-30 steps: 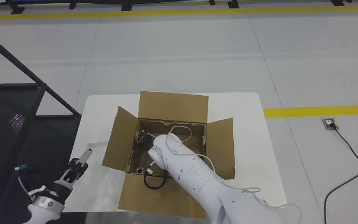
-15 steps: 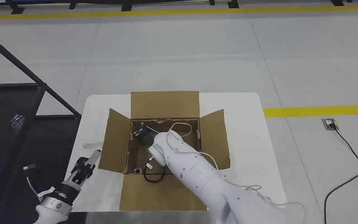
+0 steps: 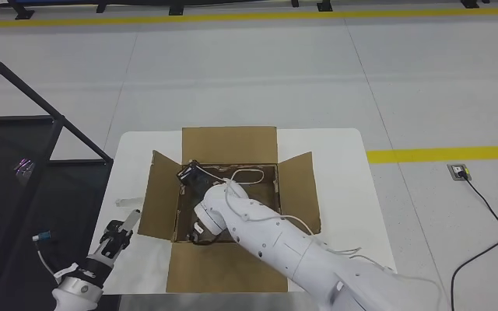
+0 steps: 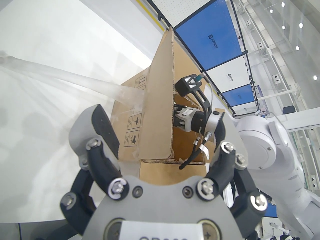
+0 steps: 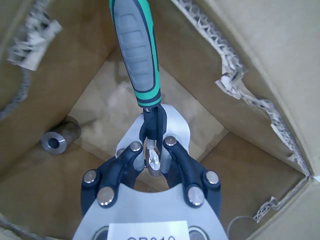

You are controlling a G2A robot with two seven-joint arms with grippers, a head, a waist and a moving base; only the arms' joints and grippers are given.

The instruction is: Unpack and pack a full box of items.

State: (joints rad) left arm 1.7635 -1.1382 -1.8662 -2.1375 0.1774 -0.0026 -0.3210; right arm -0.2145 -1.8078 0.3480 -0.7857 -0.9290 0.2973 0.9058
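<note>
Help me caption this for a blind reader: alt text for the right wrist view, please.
The right claw grips a green-and-grey-handled tool by its metal shank, inside the cardboard box. A short metal cylinder lies on the box floor.

Inside the cardboard box [image 5: 250, 38], the gripper [image 5: 153, 131] was clamped on the metal end of a green-and-grey-handled tool [image 5: 135, 43], whose handle reached up toward the box's wall. A short metal cylinder [image 5: 58, 137] with a bored hole lay on the box's floor. The box's cut edges were ragged.
</note>
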